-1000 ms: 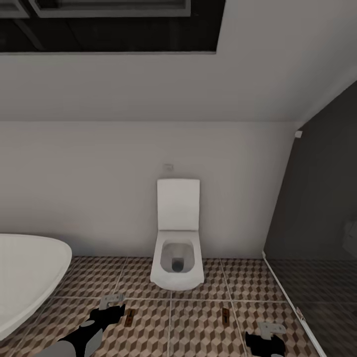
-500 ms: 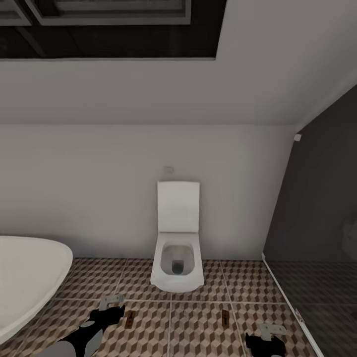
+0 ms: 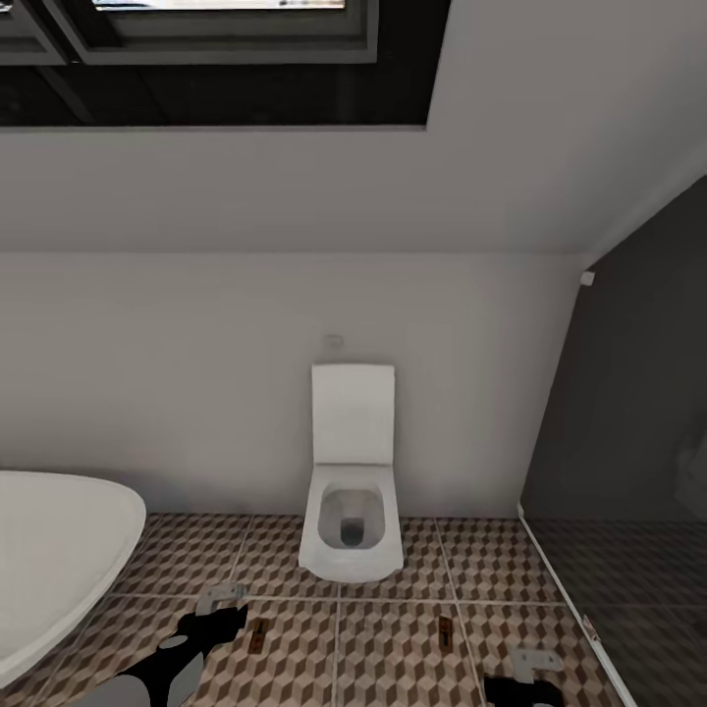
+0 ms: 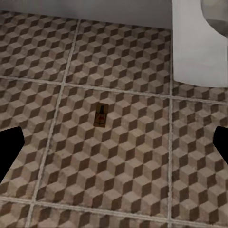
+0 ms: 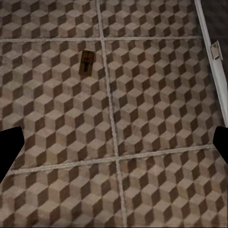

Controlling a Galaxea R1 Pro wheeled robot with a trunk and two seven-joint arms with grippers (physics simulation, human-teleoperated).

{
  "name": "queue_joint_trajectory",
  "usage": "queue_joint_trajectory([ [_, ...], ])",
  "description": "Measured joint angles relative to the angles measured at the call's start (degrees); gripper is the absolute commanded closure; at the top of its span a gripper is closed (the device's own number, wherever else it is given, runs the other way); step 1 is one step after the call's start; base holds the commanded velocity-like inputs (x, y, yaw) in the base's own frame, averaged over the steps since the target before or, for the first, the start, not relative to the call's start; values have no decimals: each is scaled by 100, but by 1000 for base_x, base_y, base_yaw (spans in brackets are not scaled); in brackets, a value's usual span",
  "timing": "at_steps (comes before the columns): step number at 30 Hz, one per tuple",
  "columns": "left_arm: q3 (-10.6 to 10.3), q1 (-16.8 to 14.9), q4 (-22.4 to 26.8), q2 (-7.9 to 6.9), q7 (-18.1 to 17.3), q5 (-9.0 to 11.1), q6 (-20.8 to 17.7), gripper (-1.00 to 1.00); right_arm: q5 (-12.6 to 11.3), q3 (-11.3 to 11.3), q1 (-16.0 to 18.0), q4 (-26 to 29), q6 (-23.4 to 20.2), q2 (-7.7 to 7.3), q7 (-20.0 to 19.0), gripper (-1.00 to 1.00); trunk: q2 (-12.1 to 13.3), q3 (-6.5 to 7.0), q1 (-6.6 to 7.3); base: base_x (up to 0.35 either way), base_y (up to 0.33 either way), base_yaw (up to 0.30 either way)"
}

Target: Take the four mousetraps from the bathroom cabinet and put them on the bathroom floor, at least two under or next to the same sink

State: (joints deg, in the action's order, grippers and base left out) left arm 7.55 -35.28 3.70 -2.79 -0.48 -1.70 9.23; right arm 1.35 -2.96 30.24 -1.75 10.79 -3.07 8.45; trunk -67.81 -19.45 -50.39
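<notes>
Two mousetraps (image 3: 257, 633) (image 3: 447, 628) on bathroom floor (image 3: 383, 658)

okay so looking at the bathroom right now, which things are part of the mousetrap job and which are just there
Part of the job:
left mousetrap
right mousetrap
bathroom floor, which both lie on

Just there:
toilet
bathtub
dark glass partition
window

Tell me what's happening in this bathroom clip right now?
Two mousetraps lie flat on the bathroom floor in front of the toilet: one beside the left gripper, the other nearer the right gripper. Both grippers hang open over the tiles, holding nothing. A bathtub sits on the left and a dark glass partition on the right.
</notes>
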Motion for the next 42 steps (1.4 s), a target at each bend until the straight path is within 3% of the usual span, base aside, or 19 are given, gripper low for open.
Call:
queue_joint_trajectory([
  [8,-1,0,-10,5,-7,-4,-6,-100,0,0,-26,0,-366,19,-19,-100,321,144,176,0,0,0],
  [23,-2,0,-91,10,-8,-5,-3,-100,0,1,-69,0,-582,104,-62,-100,923,413,505,0,0,0],
  [42,-7,12,-328,114,-71,-16,-5,-100,141,2,-137,0,-772,117,-60,-100,925,414,506,0,0,0],
])
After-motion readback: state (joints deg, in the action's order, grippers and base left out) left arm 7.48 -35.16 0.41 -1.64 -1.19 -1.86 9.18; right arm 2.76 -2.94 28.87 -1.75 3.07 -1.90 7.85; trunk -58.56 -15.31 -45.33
